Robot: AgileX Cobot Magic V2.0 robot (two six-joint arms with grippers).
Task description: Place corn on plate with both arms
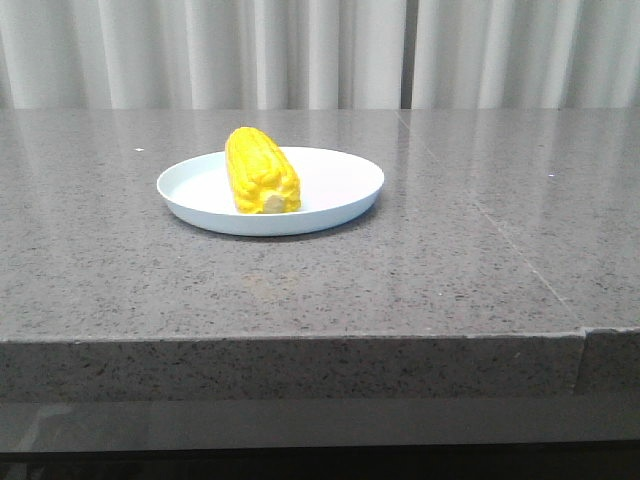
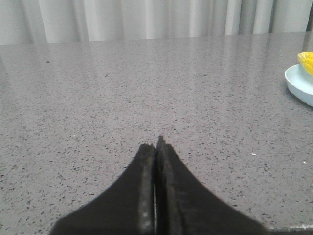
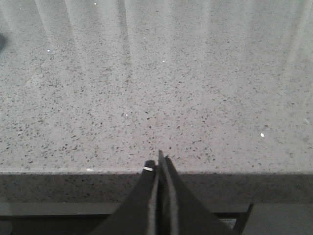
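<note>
The yellow corn (image 1: pixel 261 170) lies on the pale blue-white plate (image 1: pixel 340 185) at the middle of the grey stone table, its pale stub end facing the front. Neither arm shows in the front view. In the left wrist view my left gripper (image 2: pixel 156 143) is shut with nothing in it, low over bare table; the plate's rim (image 2: pixel 296 84) and a bit of corn (image 2: pixel 306 59) show far off to one side. In the right wrist view my right gripper (image 3: pixel 159 162) is shut and empty, at the table's front edge.
The grey speckled table (image 1: pixel 450 270) has a seam running front to back on its right part. A pale curtain (image 1: pixel 300 50) hangs behind it. The table's front edge (image 3: pixel 73 172) runs just past my right fingertips.
</note>
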